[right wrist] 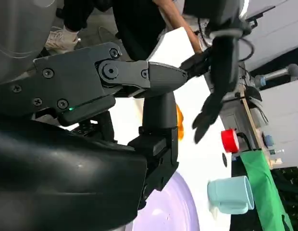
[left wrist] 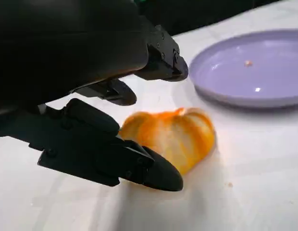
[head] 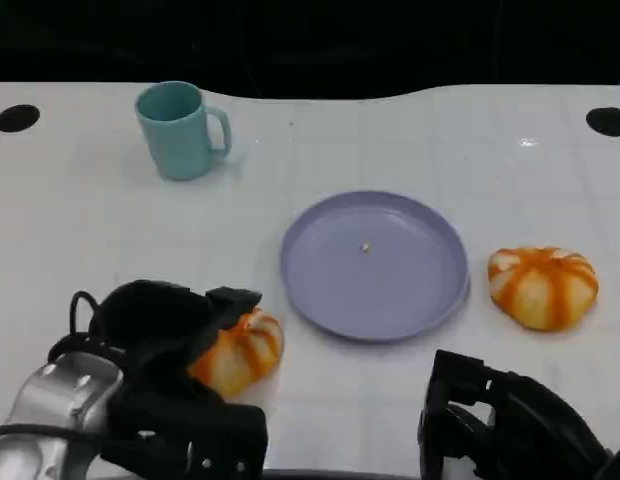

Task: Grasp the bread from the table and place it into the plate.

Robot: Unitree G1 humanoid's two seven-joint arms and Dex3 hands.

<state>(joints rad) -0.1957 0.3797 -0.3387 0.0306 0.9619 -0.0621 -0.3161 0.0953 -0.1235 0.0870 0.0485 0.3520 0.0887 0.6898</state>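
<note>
Nearest the camera, the left hand (head: pixel 165 330) straddles the orange-and-white segmented bread roll (head: pixel 240 350) on the white table (head: pixel 90 230), fingers (left wrist: pixel 139 166) spread on either side, not yet closed. Close evenly on the roll's flanks before lifting; it appears soft. At near right, the right hand (head: pixel 480 415) rests, fingers closed, holding nothing. In the middle, the round lilac plastic plate (head: pixel 375 265) is unobstructed. A second roll (head: pixel 543 287) lies beyond the plate's right edge; a teal mug (head: pixel 180 130) stands far left.
</note>
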